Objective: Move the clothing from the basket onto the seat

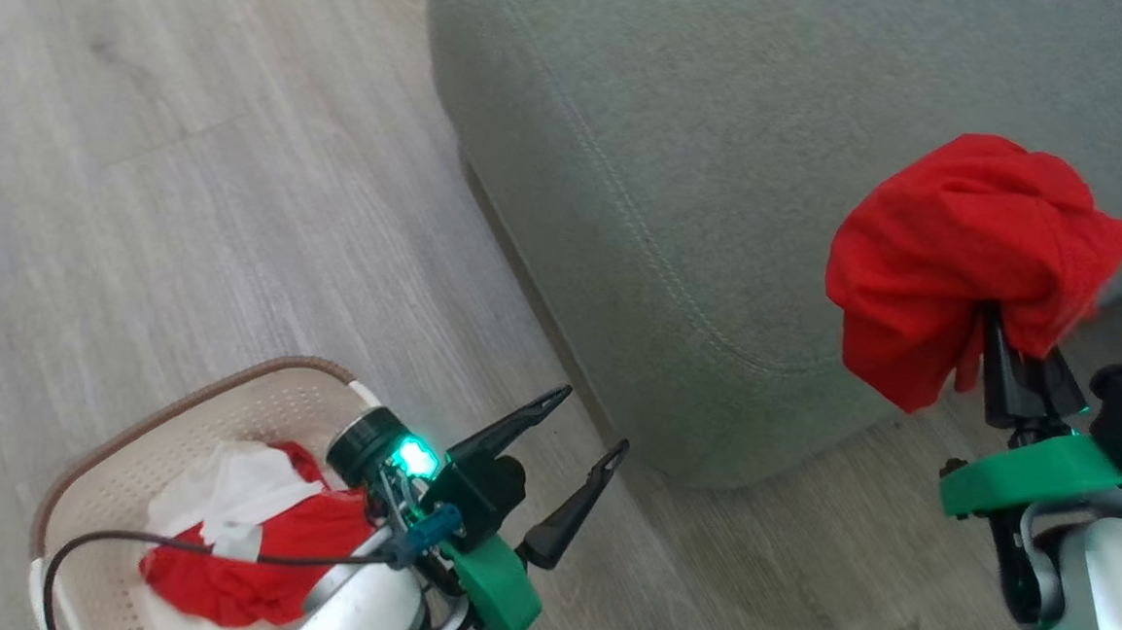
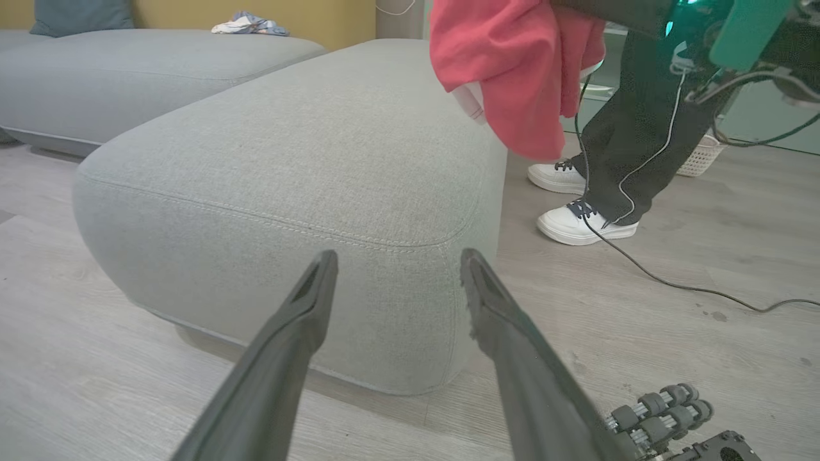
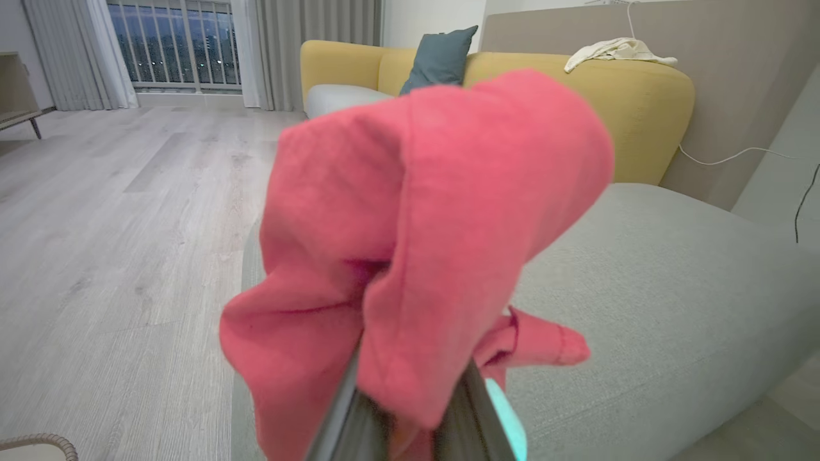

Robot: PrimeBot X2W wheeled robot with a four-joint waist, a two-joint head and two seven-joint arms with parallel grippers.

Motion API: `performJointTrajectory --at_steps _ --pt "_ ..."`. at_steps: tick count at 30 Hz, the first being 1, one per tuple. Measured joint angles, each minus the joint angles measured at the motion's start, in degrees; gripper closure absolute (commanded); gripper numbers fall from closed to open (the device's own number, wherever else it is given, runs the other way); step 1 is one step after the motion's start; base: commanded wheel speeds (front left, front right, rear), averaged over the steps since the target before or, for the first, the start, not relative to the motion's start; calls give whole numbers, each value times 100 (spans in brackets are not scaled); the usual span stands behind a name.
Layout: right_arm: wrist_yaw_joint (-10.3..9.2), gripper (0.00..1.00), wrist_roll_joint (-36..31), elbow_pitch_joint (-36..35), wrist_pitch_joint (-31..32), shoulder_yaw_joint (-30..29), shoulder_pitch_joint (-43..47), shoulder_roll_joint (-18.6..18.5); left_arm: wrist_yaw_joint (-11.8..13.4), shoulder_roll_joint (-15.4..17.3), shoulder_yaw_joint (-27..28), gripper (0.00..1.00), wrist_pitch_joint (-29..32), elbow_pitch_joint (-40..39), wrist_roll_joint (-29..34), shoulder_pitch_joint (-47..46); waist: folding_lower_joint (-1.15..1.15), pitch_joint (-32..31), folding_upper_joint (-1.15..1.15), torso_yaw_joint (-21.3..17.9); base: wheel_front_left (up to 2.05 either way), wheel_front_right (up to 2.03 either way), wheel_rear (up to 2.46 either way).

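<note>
Right gripper (image 1: 1006, 367) clamps red garment (image 1: 965, 242) at seat (image 1: 726, 169) edge.
Left gripper (image 1: 595, 417) spread, empty, near basket (image 1: 122, 483); garment's white tag (image 2: 467, 102) unreadable.

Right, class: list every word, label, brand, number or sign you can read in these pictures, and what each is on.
No text reads clearly anywhere.
White tag on the red garment held by the right gripper: too blurred to read.
Pale patch on the clothing in the basket: too small to read.
</note>
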Motion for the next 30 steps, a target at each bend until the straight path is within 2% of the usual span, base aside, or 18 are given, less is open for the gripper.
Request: performJointTrajectory --at_steps 4,9,13,19,22,30 --pt "0 100 -1 3 0 -29 2 46 0 0 -33 0 0 2 -9 -48 0 39 0 -120 0 0 0" --pt "0 100 -1 19 0 -168 -1 46 0 0 -74 0 0 11 -15 -49 0 41 0 -48 0 0 0" --pt "0 100 -1 91 1 -509 -74 -27 0 4 -96 0 0 23 -15 -56 0 74 0 52 0 0 0" --pt "0 100 218 -41 0 -938 -903 -490 0 59 -234 0 0 47 10 -260 0 336 0 169 0 0 0" --pt "0 100 613 -36 0 -1255 -1566 -809 0 164 -431 0 -1 104 64 -610 0 679 0 271 0 0 0" --pt "0 100 975 366 0 -1481 -2692 -1369 0 315 -622 0 -1 237 104 -1070 1 1385 0 513 0 0 0"
